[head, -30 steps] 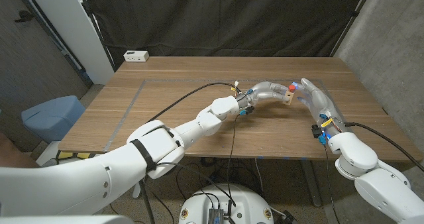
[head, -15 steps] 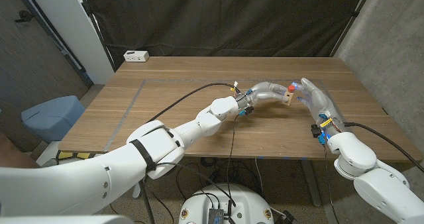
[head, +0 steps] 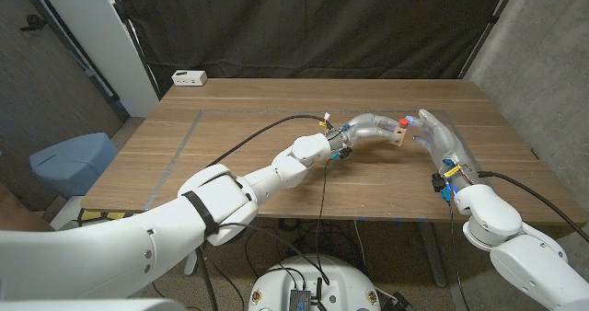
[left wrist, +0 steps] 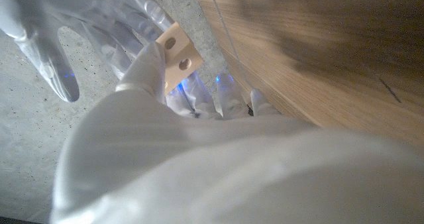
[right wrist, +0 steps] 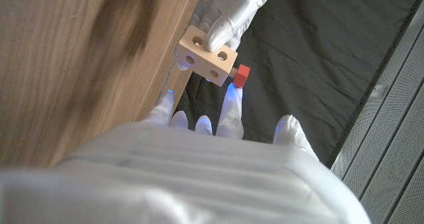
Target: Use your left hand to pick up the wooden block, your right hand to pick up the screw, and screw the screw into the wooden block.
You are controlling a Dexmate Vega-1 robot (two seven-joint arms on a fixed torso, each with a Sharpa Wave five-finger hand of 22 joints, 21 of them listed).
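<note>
Gripping the wooden block [head: 399,135] above the far right part of the worktop [head: 239,136], the left hand [head: 370,127] has its fingers [right wrist: 222,29] clamped on the block's sides; the left arm reaches in a long diagonal across the boards, wrist bent toward the right; the block's pale faces show round holes in the right wrist view, and no writing can be read on it; a red screw [right wrist: 241,75] sticks out of one end of the block, its head toward the right hand [head: 440,138]; that hand stands just beside the block, fingers reaching up toward the screw; whether they pinch the screw I cannot tell; a small white box [head: 189,77] sits at the far left corner, its markings too small to read.
</note>
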